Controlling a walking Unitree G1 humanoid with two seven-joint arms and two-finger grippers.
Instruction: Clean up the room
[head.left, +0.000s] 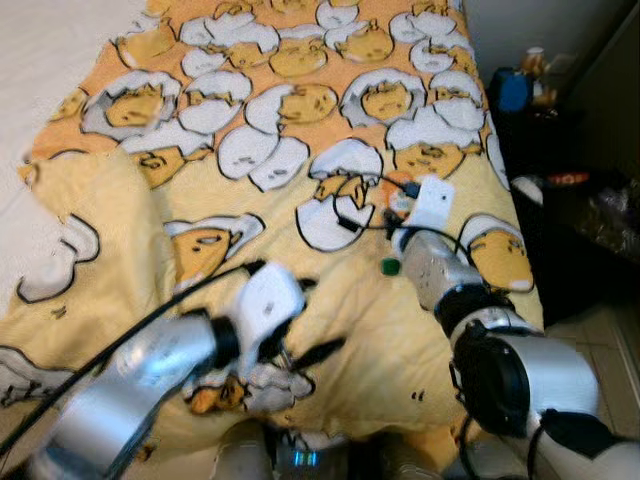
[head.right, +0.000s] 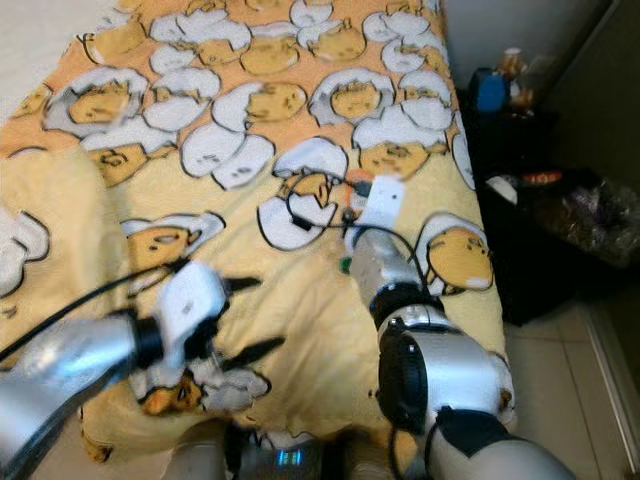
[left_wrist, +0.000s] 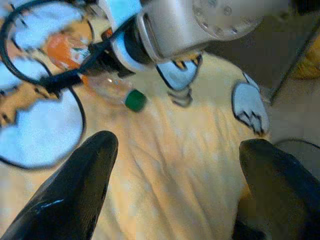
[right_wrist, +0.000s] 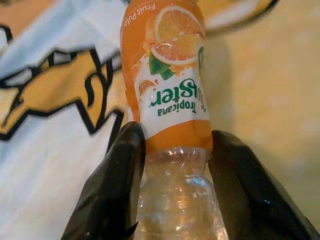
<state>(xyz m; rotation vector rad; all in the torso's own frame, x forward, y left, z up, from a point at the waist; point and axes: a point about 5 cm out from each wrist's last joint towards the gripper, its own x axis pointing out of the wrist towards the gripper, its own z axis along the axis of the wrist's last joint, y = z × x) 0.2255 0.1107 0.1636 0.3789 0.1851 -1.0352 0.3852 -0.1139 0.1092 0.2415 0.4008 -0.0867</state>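
Observation:
A clear plastic orange-juice bottle (right_wrist: 172, 100) with an orange Tropicana label and a green cap (head.left: 390, 266) is held above the yellow egg-print blanket (head.left: 300, 120) that covers the bed. My right gripper (right_wrist: 175, 150) is shut on it, one black finger (right_wrist: 117, 185) pressed to each side just below the label. In the left eye view the right wrist (head.left: 432, 262) reaches over the blanket's middle right. My left gripper (head.left: 310, 320) hovers open over the near part of the blanket, fingers (left_wrist: 75, 195) spread wide, nothing between them, pointing toward the bottle's cap (left_wrist: 135, 100).
A dark bedside unit (head.left: 570, 180) with a blue item (head.left: 514, 90) and small clutter stands right of the bed. Pale tiled floor (head.left: 600, 330) shows at the lower right. White bedding (head.left: 50, 60) lies at the far left. A black cable (head.left: 360, 200) loops by the right wrist.

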